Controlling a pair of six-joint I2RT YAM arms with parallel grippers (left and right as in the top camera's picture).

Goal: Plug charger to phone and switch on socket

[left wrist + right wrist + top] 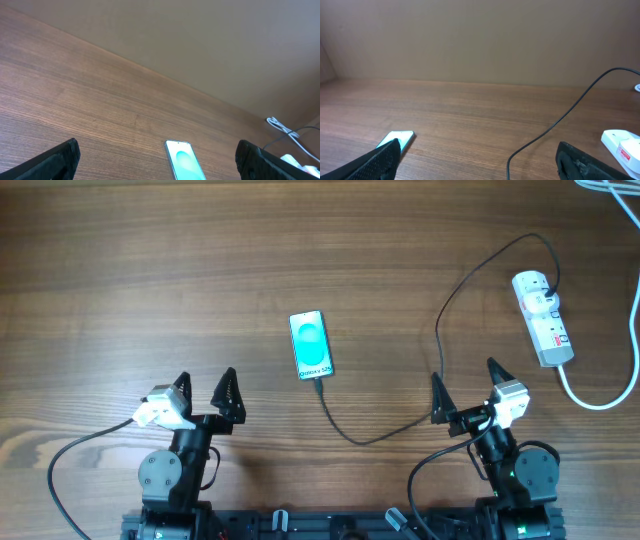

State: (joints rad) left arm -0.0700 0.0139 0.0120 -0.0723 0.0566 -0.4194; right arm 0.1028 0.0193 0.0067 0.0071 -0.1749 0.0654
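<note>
Ahead, between left claw (205, 375) and right claw (463, 370), lies the phone (310, 346).

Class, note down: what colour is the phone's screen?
The phone screen glows cyan-teal, clearest in the overhead view.

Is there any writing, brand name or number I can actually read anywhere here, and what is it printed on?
"Galaxy S25": small and only just legible from overhead, on the white band at the near end of the phone screen.
Red label on the socket: it carries some print, but it is too blurred to read in both the overhead and right wrist views.
No other writing shows.
</note>
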